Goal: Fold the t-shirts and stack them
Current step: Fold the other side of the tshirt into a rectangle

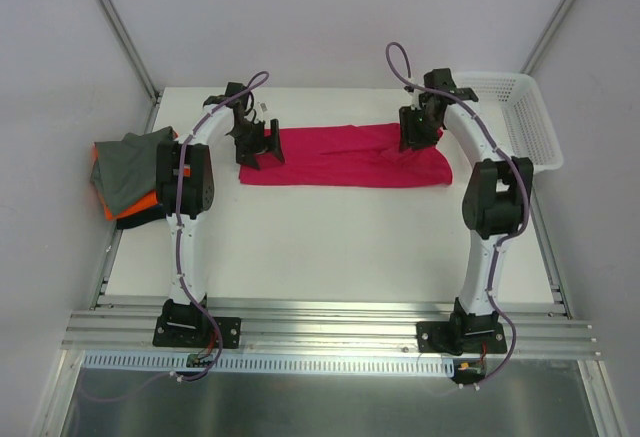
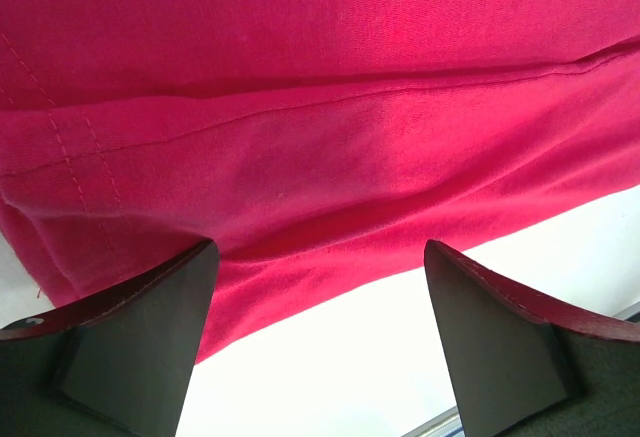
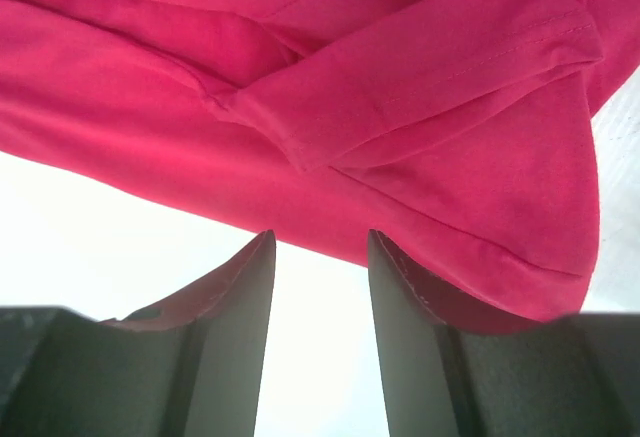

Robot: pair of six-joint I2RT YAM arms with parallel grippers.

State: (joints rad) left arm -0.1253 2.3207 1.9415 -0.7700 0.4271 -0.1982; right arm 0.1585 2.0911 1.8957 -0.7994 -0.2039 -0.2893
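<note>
Pink shirt point(image 1: 345, 155) spans from left claw point(image 1: 260, 151) to right claw point(image 1: 416, 143) (both apart, over its ends); basket point(image 1: 522, 107) stands further right

The left arm point(image 1: 181, 257) and right arm point(image 1: 481, 267) are white with chunky black joints. Purple cables point(image 1: 390, 60) loop along them

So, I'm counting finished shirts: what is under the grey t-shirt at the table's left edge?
An orange t-shirt peeks out beneath the grey t-shirt, and dark cloth below that. Their folds and any further layers are covered.
</note>
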